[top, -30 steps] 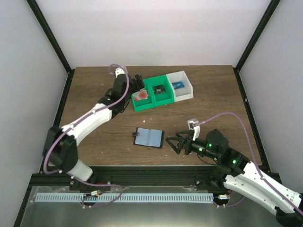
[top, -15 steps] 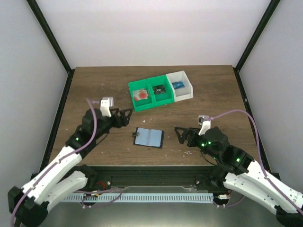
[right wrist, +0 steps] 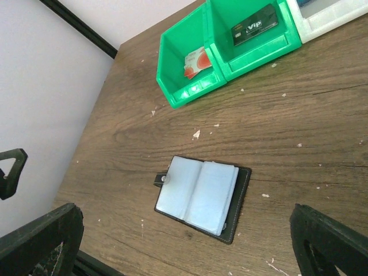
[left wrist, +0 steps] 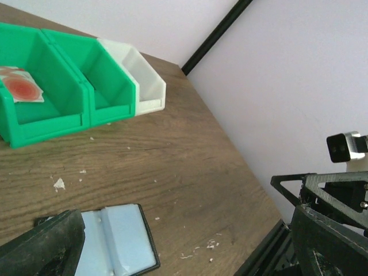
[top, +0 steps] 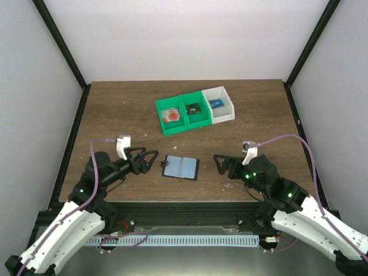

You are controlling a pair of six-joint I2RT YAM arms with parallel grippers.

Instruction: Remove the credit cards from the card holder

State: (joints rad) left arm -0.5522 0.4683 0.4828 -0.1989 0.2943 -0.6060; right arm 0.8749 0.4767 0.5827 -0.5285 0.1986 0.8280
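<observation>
The left gripper (top: 152,161) hangs well above the table (top: 115,109) near the front edge. Its jaws are spread wide with nothing between them. The right gripper (top: 221,165) sits opposite at about the same depth, its jaws just as wide and equally empty. Both point inward at the card holder (top: 181,167), which lies between them and touches neither. It lies flat and open on the wood, its two blue-grey panels facing up inside a black rim, with a small tab at its left side.

Well behind it, three bins stand in a slanted row, side by side. The left green bin (top: 172,130) holds a red card (top: 171,116). The middle green bin (top: 199,122) holds a black card (top: 193,108), which reads "VIP" in the right wrist view. The white bin (top: 225,117) holds a blue item (top: 216,104), probably another card, though it is too small to be sure.
</observation>
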